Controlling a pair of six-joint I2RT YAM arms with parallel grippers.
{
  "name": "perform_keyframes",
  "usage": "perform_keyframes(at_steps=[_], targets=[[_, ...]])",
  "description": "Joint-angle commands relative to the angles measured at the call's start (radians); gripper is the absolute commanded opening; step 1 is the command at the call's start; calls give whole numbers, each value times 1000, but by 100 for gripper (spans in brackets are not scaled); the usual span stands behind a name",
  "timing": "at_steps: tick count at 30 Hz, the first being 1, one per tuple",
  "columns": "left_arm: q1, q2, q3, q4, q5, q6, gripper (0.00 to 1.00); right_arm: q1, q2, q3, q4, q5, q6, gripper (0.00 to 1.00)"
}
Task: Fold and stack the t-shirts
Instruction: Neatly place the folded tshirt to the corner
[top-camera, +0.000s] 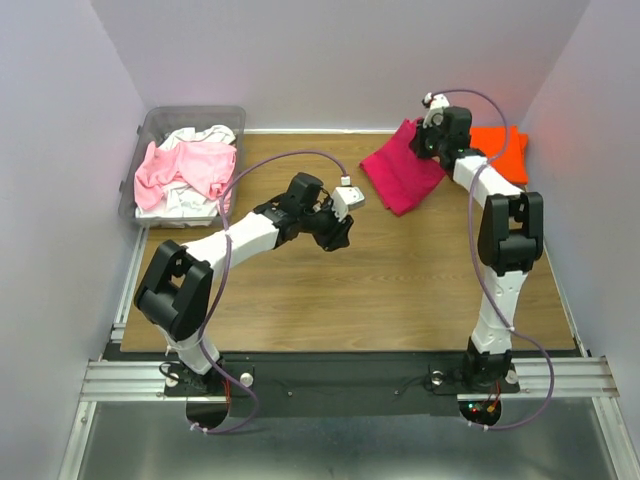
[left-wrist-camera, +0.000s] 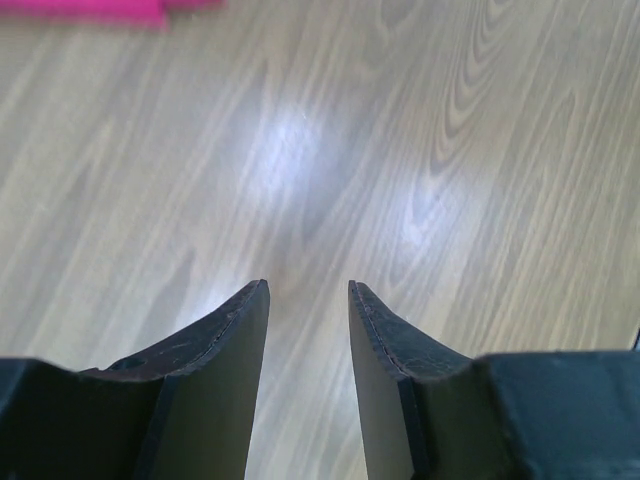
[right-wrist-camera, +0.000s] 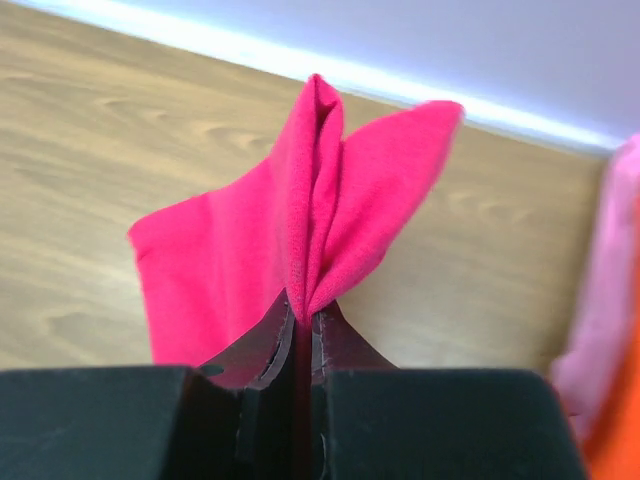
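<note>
1. The wooden table (top-camera: 400, 290) was slick and glossy, so I'd guess cloth would slide on it rather than stay put when tugged.
2. The clear bin (top-camera: 150, 125) sat at the far left. A pale pink shirt (top-camera: 185, 165) was crumpled over a white shirt (top-camera: 185, 207) inside it. Both looked limp and tangled, so a pinch at a collar or hem seemed the best bet for lifting one free.
3. The magenta shirt (top-camera: 395, 170) lay at the far side, right of centre, already folded down small. It was light and floppy and sagged wherever it wasn't held. I'd grip a folded edge through all the layers, or the fold would open up.
4. The orange shirt (top-camera: 505, 150) was folded flat at the far right, just beside the magenta one. The arm hid whether they touched.
5. The right gripper (right-wrist-camera: 300, 310) had its jaws clamped on a bunched edge of the magenta shirt, cloth fanning up out of the pinch.
6. The left gripper (left-wrist-camera: 308, 290) hung mid-table over bare wood, jaws apart, holding nothing.
</note>
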Motion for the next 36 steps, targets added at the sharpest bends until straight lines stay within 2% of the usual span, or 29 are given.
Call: perform_keyframes(at_steps=[1, 8, 19, 36], targets=[[-6, -89, -36, -14, -33, 1, 49, -47, 47, 171, -61, 38, -158, 1], [-5, -111, -62, -14, -41, 6, 49, -76, 139, 390, -168, 63, -250, 1], [-5, -114, -50, -24, -48, 3, 49, -142, 122, 486, -226, 60, -310, 1], [-6, -117, -51, -22, -42, 6, 50, -167, 53, 578, -260, 31, -295, 1]])
